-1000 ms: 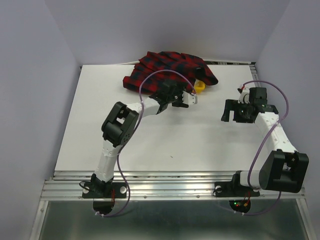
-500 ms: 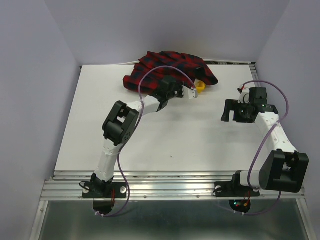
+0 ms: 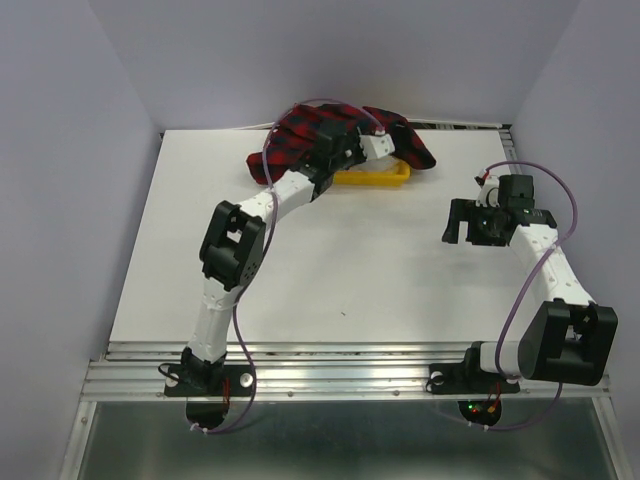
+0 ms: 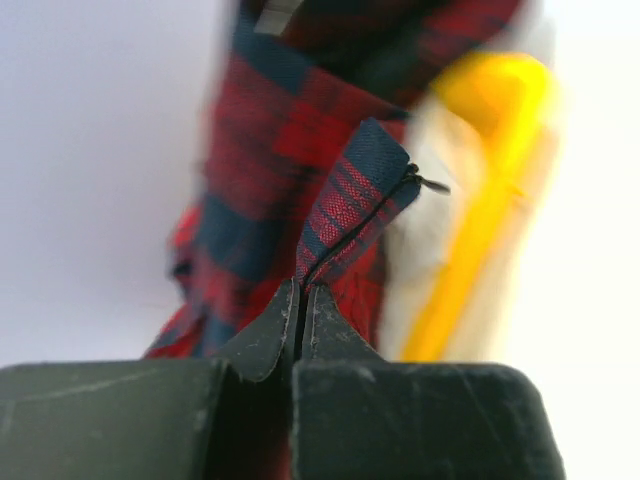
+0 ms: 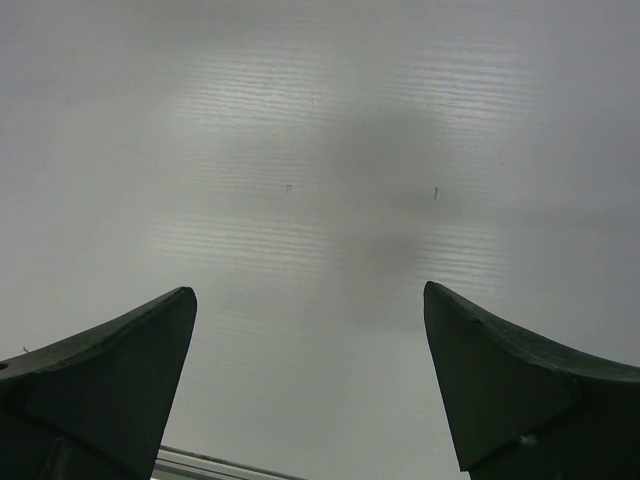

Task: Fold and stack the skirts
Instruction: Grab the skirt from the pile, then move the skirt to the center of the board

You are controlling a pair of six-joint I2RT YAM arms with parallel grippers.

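Note:
A red-and-black tartan skirt [image 3: 285,145] lies bunched at the back of the table, partly over a yellow tray [image 3: 385,179]. My left gripper [image 3: 388,142] is above the tray, shut on a folded edge of the skirt [image 4: 352,205]. In the left wrist view the jaws [image 4: 302,292] pinch the cloth with no gap, and the tray's rim [image 4: 492,190] is blurred to the right. My right gripper [image 3: 458,222] hovers over bare table on the right, open, with nothing between its fingers [image 5: 310,300].
The white table [image 3: 330,260] ends in a metal rail at the back [image 3: 460,125] and at the near edge [image 3: 330,355]. Purple-grey walls close in on both sides and behind. The right wrist view shows only bare table [image 5: 320,150].
My left gripper has shut on the skirt's edge and moved toward the back, lifting the cloth and uncovering the tray's long front rim. The right arm has not moved.

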